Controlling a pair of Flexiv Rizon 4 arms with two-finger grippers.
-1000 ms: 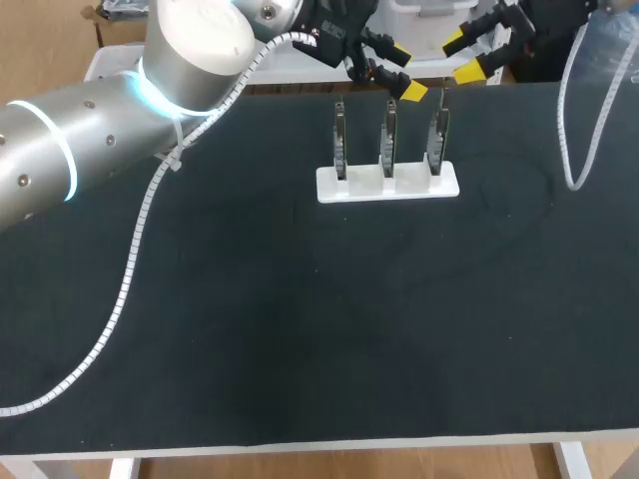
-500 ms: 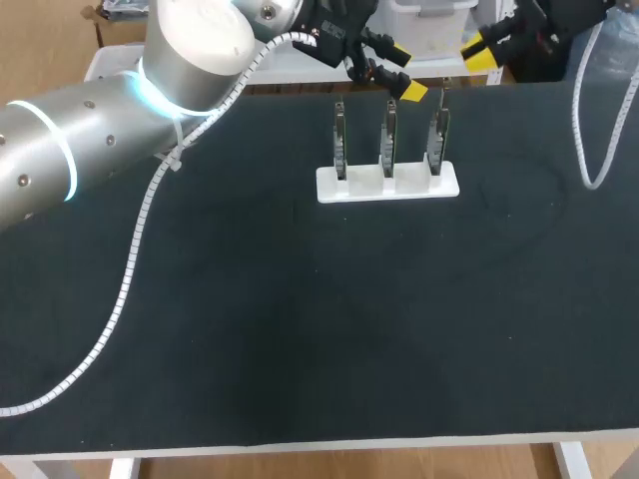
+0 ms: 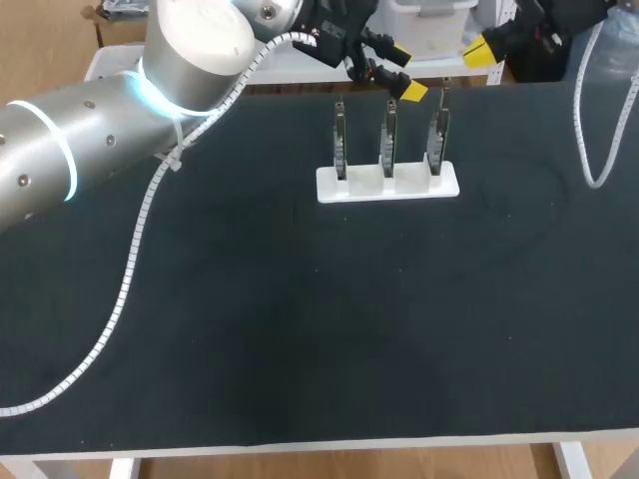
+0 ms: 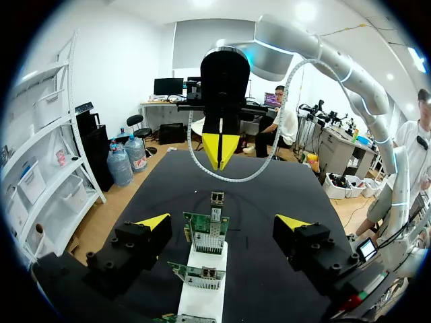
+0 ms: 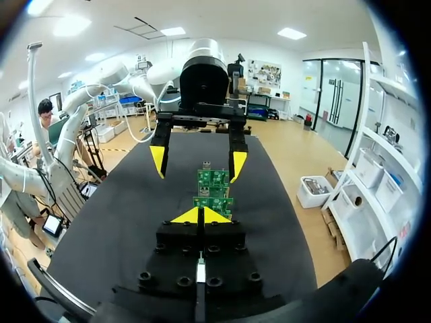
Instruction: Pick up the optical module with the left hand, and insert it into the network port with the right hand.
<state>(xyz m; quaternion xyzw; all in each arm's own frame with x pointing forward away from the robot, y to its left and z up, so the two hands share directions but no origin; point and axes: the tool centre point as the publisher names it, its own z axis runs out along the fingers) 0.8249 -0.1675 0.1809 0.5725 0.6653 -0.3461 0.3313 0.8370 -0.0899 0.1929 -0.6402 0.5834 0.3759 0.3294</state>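
1. I am holding my left hand (image 4: pixel 223 222) spread wide, with nothing touching either finger. It is hovering over the row of three network cards (image 3: pixel 387 140).
2. The cards are standing upright, side by side, in a white holder (image 3: pixel 387 186) near the desk's (image 3: pixel 300 329) far edge.
3. In the left wrist view, a metal network port (image 4: pixel 217 198) is showing on the upper edge of the card just ahead of my fingers.
4. I am keeping my right hand (image 5: pixel 201 215) pressed together, yellow tips meeting. It is hanging at the desk's far edge, apart from the cards and facing my left hand along the row.
5. I cannot make out the optical module in any view.
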